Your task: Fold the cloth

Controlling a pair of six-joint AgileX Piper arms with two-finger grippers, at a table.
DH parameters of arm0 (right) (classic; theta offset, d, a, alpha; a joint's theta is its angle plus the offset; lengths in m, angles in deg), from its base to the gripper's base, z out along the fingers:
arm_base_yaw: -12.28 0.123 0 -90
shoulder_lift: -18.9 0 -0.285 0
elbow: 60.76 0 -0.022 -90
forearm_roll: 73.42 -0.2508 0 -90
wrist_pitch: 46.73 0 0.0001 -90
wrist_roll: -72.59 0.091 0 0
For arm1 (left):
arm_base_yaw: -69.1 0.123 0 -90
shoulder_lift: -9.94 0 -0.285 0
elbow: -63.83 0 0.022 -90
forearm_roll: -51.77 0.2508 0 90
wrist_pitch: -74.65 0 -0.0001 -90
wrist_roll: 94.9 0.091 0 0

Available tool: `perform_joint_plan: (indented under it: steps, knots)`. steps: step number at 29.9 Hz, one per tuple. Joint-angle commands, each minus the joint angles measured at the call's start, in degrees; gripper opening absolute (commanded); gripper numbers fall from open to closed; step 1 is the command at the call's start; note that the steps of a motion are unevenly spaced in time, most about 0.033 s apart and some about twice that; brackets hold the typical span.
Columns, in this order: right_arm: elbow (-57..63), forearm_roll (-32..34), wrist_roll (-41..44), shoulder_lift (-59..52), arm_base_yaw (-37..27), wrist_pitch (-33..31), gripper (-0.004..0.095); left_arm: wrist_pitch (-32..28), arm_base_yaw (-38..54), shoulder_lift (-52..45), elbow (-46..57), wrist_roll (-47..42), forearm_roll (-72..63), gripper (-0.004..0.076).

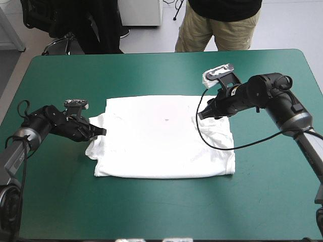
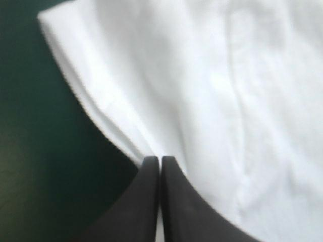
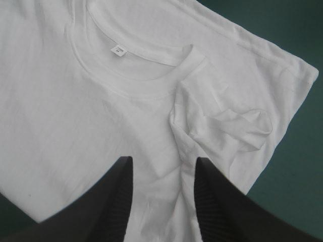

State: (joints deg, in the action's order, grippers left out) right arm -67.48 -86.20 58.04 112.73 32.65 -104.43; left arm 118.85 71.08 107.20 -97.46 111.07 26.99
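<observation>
**White T-shirt flat at mid-table, one edge pinched**

The T-shirt (image 1: 164, 138), soft white cloth, lies spread in a rough rectangle at the middle of the teal-green cover (image 1: 151, 70), rumpled beside its round collar (image 3: 141, 86). The left gripper (image 1: 101, 132) clamps its left edge, the black fingers (image 2: 149, 201) all but together. The right gripper (image 1: 202, 115) hovers over the right edge, fingers apart.

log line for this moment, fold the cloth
T-shirt: lying flat, one sleeve crumpled | left gripper: shut on its edge | right gripper: open over it, collar ahead
</observation>
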Motion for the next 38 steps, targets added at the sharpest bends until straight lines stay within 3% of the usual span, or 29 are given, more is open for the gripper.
perform_joint_plan:
  steps: [1,9,20,23,26,29,33,38]
  knots:
    - [-1.6,-0.6,-0.1,-2.3,-0.4,2.0,0.0374,1.1,-3.1,-6.4,-3.1,-0.4,-1.3,-0.0009]
    - [-1.6,-0.6,-0.1,-2.3,-0.4,2.0,0.0372,0.4,-10.9,-4.4,-4.1,-1.1,-1.5,-0.0009]
    - [-1.6,-0.8,-0.1,-2.3,-0.4,0.7,0.0331,-6.7,-20.2,5.1,-4.1,0.5,-1.4,-0.0001]
    - [-1.6,-1.0,-0.1,-2.3,-0.4,0.7,0.0332,-6.8,-20.2,5.3,-4.1,2.7,-1.5,0.0104]
    - [-1.7,-1.0,-0.1,-2.6,-0.4,1.0,0.0332,-4.8,-20.2,4.7,-4.5,3.9,-1.5,0.0328]
    - [-2.1,-0.1,-0.1,-5.1,-0.4,2.8,0.0332,0.0,-20.1,2.7,-7.1,3.7,-1.4,0.0487]
    - [-2.1,1.0,0.2,-9.9,-0.4,3.7,0.0332,3.2,-20.1,-2.9,-11.4,1.5,-0.7,0.0479]
    - [0.4,4.4,4.5,-15.6,-0.4,-0.9,0.0331,4.2,-20.1,-13.1,-13.2,-6.3,8.6,0.0456]
